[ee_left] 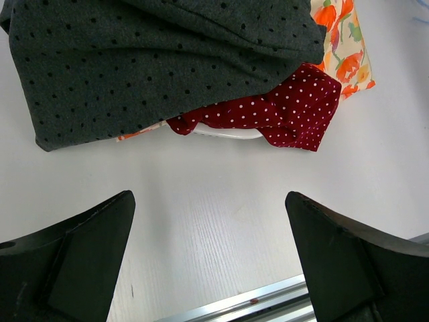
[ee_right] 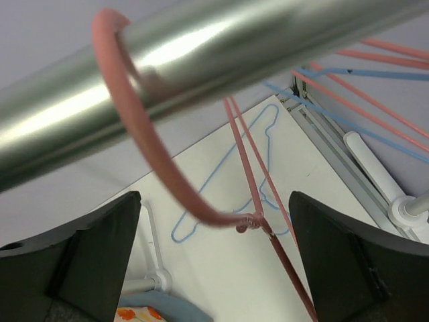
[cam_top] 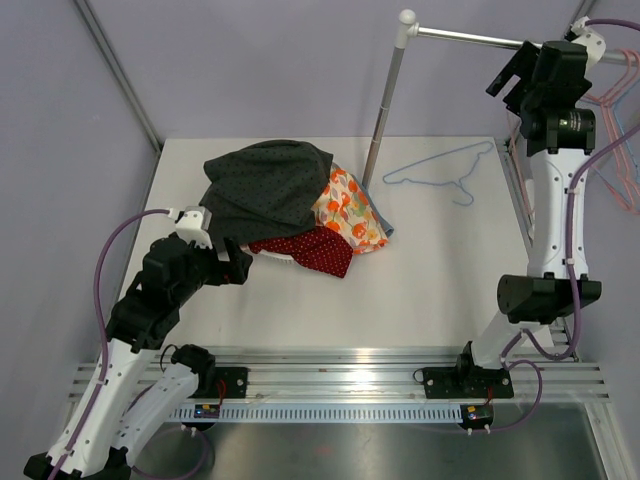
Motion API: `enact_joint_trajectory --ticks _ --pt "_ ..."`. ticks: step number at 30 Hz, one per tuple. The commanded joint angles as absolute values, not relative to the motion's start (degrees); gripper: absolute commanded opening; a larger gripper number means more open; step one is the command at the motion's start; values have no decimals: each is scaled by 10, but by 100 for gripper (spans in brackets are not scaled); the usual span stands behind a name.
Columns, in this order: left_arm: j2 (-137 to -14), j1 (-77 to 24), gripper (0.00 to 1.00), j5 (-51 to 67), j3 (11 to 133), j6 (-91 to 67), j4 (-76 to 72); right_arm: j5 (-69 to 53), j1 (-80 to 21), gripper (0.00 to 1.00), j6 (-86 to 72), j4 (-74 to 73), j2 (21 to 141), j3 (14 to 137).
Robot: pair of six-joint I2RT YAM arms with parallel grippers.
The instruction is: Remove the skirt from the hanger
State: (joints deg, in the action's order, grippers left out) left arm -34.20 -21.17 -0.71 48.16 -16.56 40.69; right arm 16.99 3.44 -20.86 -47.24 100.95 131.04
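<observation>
Since the grey dotted skirt (cam_top: 265,185) lies limp atop the heap (cam_top: 320,250) on the counter (cam_top: 430,290), likely soft, light and best pinched at a folded hem, the left gripper (ee_left: 208,201) beside it and right gripper (ee_right: 214,198) at the rail (cam_top: 470,38) both gape empty.

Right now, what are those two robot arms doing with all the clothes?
Neither arm is holding anything. The left gripper hangs open over the table, just in front of a grey dotted garment heaped on a red polka-dot one and an orange flowered one. The right gripper is up at the metal rail, open, facing the hook of a pink hanger hung there. No skirt shows on it. A blue hanger lies bare on the table.
</observation>
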Motion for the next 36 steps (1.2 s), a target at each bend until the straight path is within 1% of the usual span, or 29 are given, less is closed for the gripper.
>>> enact_joint_trajectory --ticks 1,5,7,8,10,11,14,15,16,18,19,20,21,23,25,26,27,28,29,30,32,33,34,36 --pt "-337 -214 99 -14 483 -169 391 148 34 99 -227 -470 933 1261" --pt "-337 -214 99 -13 483 -169 390 94 34 99 -247 -481 855 1205" --pt "-337 -214 99 -13 483 -168 390 90 34 99 -250 -501 825 1181" --pt "-337 -214 99 -12 483 -168 390 92 34 99 -249 -504 791 1171" --pt "-339 -214 99 -11 484 -168 390 113 34 99 -243 -519 755 1141" --pt "-339 -214 99 -11 483 -168 390 148 34 99 -236 -527 718 1131" --pt "-338 -214 99 -9 483 -168 390 198 34 99 -227 -548 645 1091" --pt "-338 -214 99 -8 484 -167 388 196 34 99 -228 -548 629 1081" --pt "-339 -214 99 -6 483 -167 389 183 34 99 -229 -546 615 1067" --pt "-341 -214 99 -4 483 -166 388 110 34 99 -237 -543 594 1066" --pt "-342 -214 99 -4 484 -166 387 72 34 99 -233 -535 595 1067" --pt "-343 -214 99 -4 483 -166 387 -28 34 100 -219 -524 600 1064" --pt "-344 -214 99 -4 483 -166 387 -85 34 99 -208 -488 606 1060" --pt "-344 -214 99 -4 483 -166 387 -211 33 99 -200 -474 644 1068" --pt "-343 -214 99 -4 483 -166 388 -249 12 100 -192 -466 674 1080" --pt "-343 -214 99 -4 483 -166 388 -231 1 99 -179 -470 709 1085" --pt "-343 -214 99 -4 484 -167 388 -204 -34 100 -170 -483 725 1091" --pt "-344 -214 99 -4 484 -167 388 -173 -89 99 -157 -491 743 1096" --pt "-341 -214 99 -5 484 -167 389 -126 -109 100 -139 -500 777 1096" --pt "-341 -214 99 -5 483 -168 389 -107 -123 99 -138 -501 793 1093" --pt "-341 -214 99 -7 483 -168 389 -68 -132 100 -162 -486 829 1058" --pt "-340 -214 99 -7 483 -168 389 -54 -132 99 -170 -455 838 1038" --pt "-340 -214 99 -8 483 -168 389 -43 -132 99 -177 -438 853 999" --pt "-340 -214 99 -6 483 -167 389 22 -132 100 -197 -401 885 958"
